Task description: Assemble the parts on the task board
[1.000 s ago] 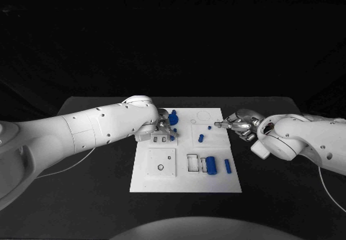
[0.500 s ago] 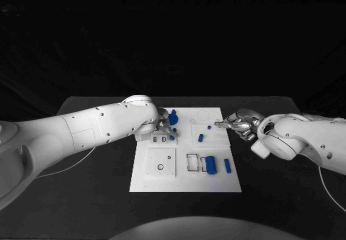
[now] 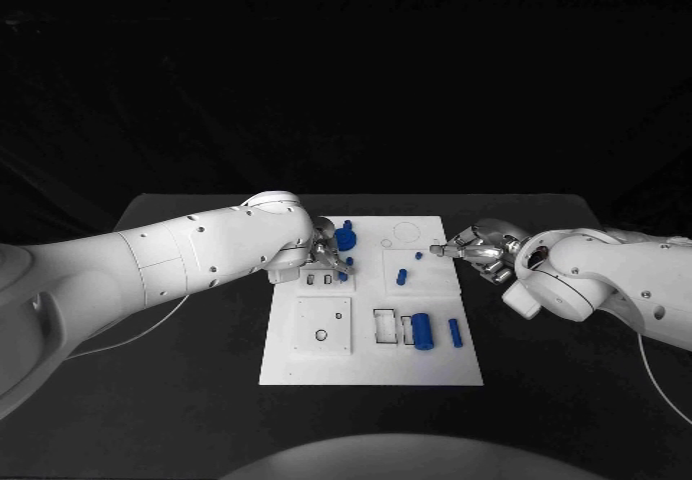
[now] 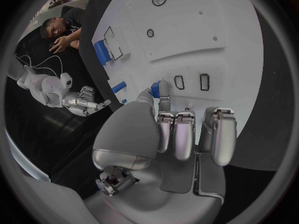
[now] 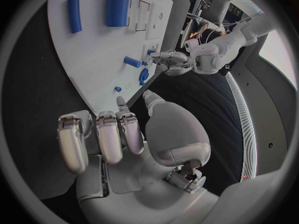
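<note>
A black table [image 3: 188, 330] stands in a dark room, and a white task board [image 3: 368, 360] lies flat in the middle of it.

The left hand [image 3: 326, 262] is over the far left part of the board. In the left wrist view its fingers [image 4: 185, 137] are curled in together, and a small blue part [image 4: 163, 88] sits at the tips of the thumb and a finger. It looks pinched there, but the view is poor, so I cannot tell for sure. A bigger blue part [image 3: 348, 234] stands just beside that hand, near the far edge of the board.

The right hand [image 3: 480, 250] is at the right edge of the board, by the far corner. Its fingers [image 5: 112, 134] are curled close together, and I cannot tell if they hold anything.

A short blue peg [image 3: 400, 274] lies between the two hands. A tiny blue bit [image 3: 420, 255] lies close to the right hand. Nearer the front, a fat blue roll [image 3: 421, 330] lies beside a small see-through frame [image 3: 385, 325]. A thin blue stick [image 3: 456, 332] lies just to the right of the roll, apart from it.
</note>
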